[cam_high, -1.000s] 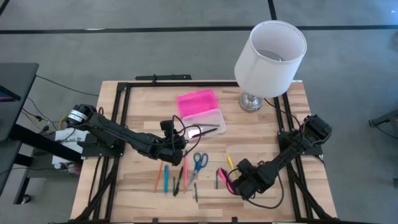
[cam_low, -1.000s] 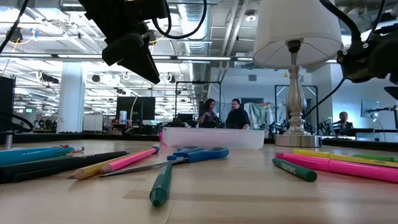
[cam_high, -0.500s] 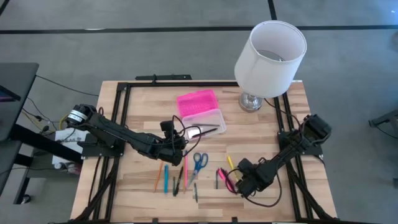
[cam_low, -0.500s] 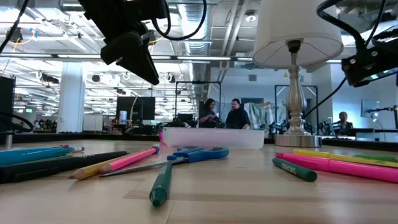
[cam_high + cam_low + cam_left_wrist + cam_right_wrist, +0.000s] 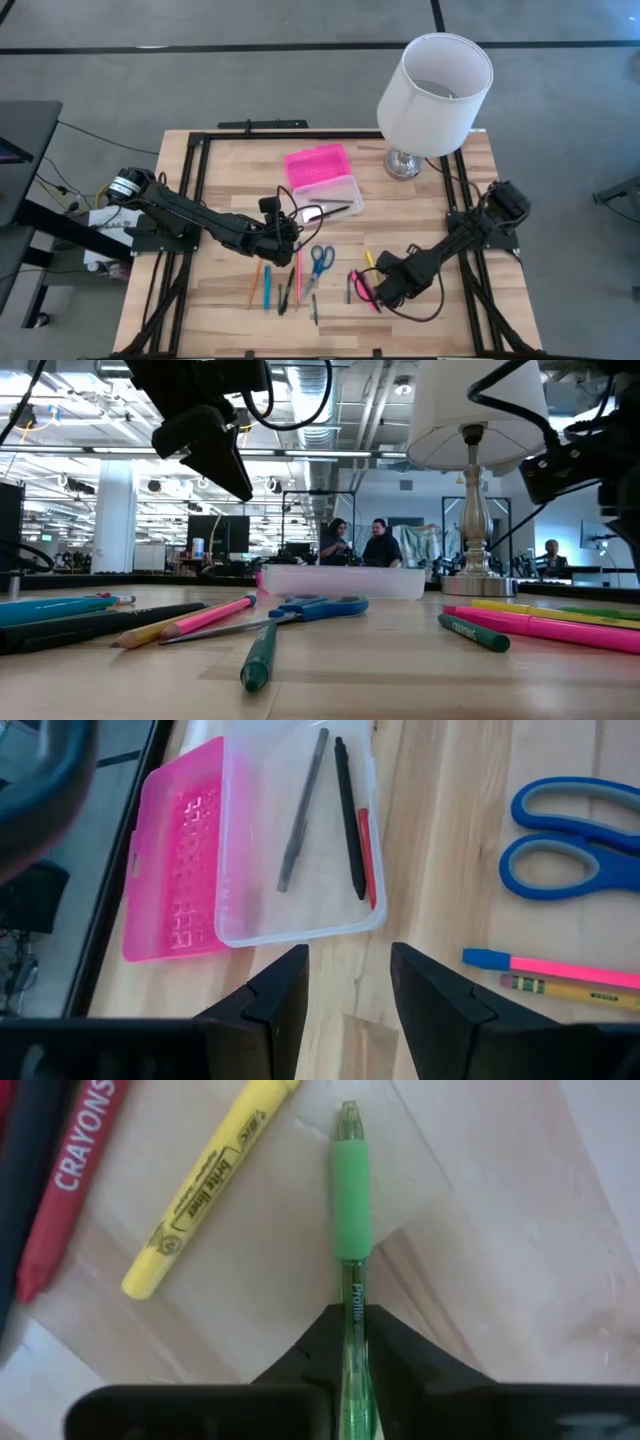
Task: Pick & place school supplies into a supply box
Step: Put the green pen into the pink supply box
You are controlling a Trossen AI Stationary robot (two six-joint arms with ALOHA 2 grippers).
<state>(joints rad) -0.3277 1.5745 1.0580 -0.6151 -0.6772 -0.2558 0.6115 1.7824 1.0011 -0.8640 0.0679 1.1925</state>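
Observation:
The supply box lies open past the table's middle, its pink lid flat beside it on the far side. Inside lie a grey, a black and a red pen. My left gripper hovers open just short of the box's near edge. Blue-handled scissors, pencils and pens lie loose on the near half. My right gripper points down at the near right, shut on a green pen. A yellow highlighter and a red crayon lie beside that pen. My right gripper pinches the green pen's clear barrel, just behind the rubber grip, between its two fingers. The fingers come from above and lie across the pen. The pen stays level over the wood; whether it is lifted clear I cannot tell.
A lamp with a white shade stands on its metal base at the far right, close to the box. A green crayon and pink marker lie near my right gripper. People stand in the room beyond the table.
My right gripper has shifted a little toward the table's far side and rolled about its wrist while pointing down. My left gripper has stayed above the box's near edge. The loose supplies lie where they were.

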